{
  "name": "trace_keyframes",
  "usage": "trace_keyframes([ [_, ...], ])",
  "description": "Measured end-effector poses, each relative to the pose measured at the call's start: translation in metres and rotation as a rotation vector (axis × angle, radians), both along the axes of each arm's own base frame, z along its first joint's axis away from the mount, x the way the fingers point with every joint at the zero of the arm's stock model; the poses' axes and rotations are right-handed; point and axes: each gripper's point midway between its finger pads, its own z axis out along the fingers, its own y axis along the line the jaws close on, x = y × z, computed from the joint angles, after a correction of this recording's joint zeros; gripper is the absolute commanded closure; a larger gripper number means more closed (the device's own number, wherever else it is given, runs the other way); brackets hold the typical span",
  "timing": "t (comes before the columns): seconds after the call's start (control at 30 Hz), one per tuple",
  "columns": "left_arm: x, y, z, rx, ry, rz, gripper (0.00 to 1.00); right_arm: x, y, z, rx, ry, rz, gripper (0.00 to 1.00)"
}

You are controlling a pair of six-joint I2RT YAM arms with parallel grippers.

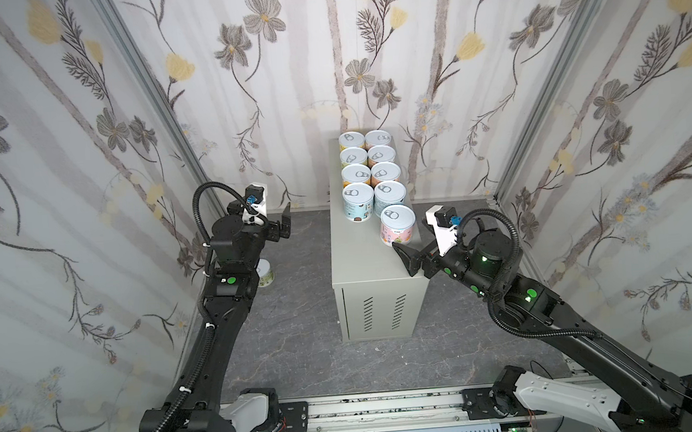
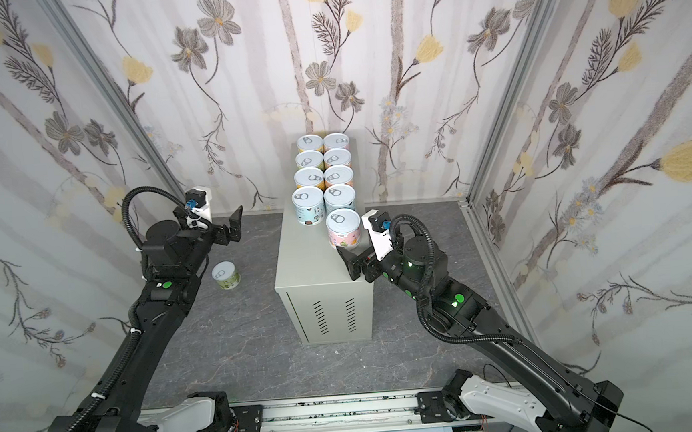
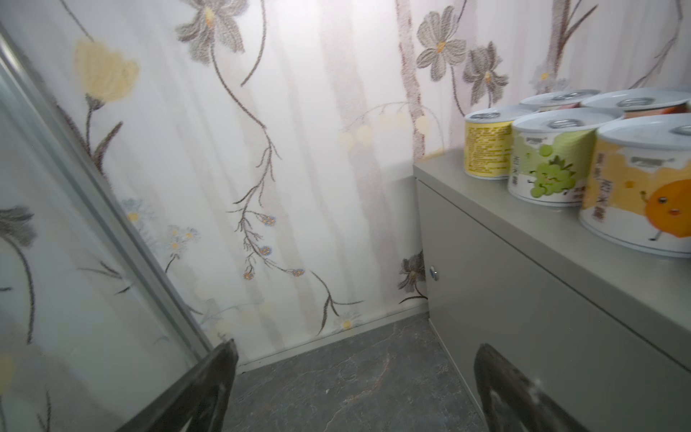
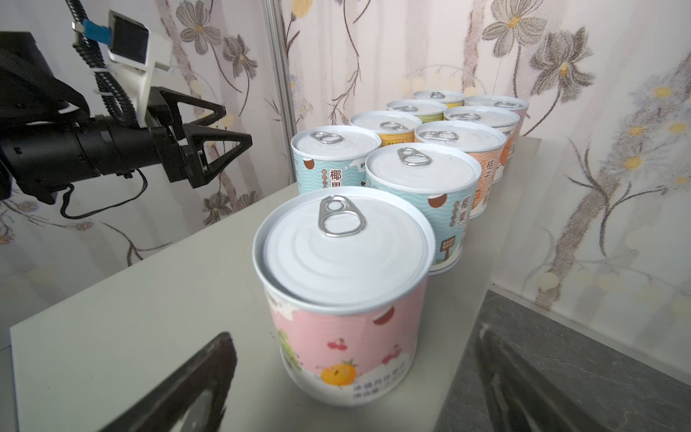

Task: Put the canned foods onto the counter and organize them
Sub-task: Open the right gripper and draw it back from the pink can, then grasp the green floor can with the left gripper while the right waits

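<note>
Right gripper (image 4: 353, 336): your jaws are spread wide and hold nothing.
Pink can (image 4: 344, 262): it stands upright on the counter (image 1: 364, 265), just ahead of your right gripper and in line with the opening between its two fingers. A gap shows on either side.
Eight more cans (image 1: 368, 173): they stand upright behind the pink can in two close columns of four, running to the back wall. The pink can heads the right-hand column.
Left gripper (image 3: 355, 348): your jaws are spread and empty, above the floor (image 2: 261, 335) left of the counter.
Green can (image 2: 225, 275): it stands upright on the floor beside your left arm, well apart from the left gripper.
</note>
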Motion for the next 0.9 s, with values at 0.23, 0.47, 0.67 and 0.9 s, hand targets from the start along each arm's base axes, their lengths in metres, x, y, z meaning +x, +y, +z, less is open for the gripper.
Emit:
trace_keyframes([
  [0.23, 0.012, 0.044, -0.051, -0.093, 0.175, 0.194, 0.0, -0.02, -0.029, 0.018, 0.055, -0.068, -0.041, 0.0],
  [0.47, 0.013, 0.07, -0.098, -0.165, 0.305, 0.311, 0.0, -0.023, -0.06, 0.031, 0.082, -0.105, -0.12, 0.0],
  [0.67, 0.025, 0.094, -0.156, -0.233, 0.482, 0.394, 0.0, -0.01, -0.089, 0.028, 0.072, -0.092, -0.219, 0.0],
  [0.9, 0.04, 0.105, -0.221, -0.258, 0.668, 0.436, 0.0, 0.005, -0.108, 0.022, 0.061, -0.072, -0.271, 0.0],
])
